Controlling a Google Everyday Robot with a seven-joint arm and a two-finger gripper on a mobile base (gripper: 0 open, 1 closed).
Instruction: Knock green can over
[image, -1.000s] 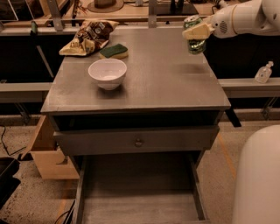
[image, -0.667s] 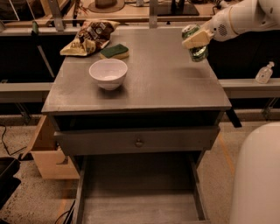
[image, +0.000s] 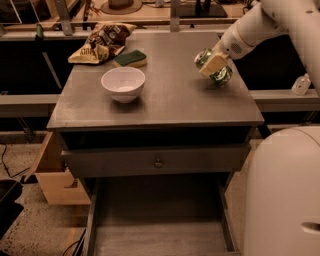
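Observation:
The green can (image: 223, 77) is at the right side of the grey table (image: 165, 107), tipped well over on a slant, its upper end pointing back left. My gripper (image: 214, 64) is right on the can's middle, its tan end lying across the can and hiding part of it. The white arm reaches in from the upper right.
A white bowl (image: 123, 84) stands left of centre. A green-and-yellow sponge (image: 130, 58) and a crumpled chip bag (image: 100, 43) lie at the back left. The table's front edge is near, with a drawer (image: 158, 161) below. The robot's white body (image: 285, 195) fills the lower right.
The gripper has moved left and down over the table. The can has gone from nearly upright to strongly tilted under it.

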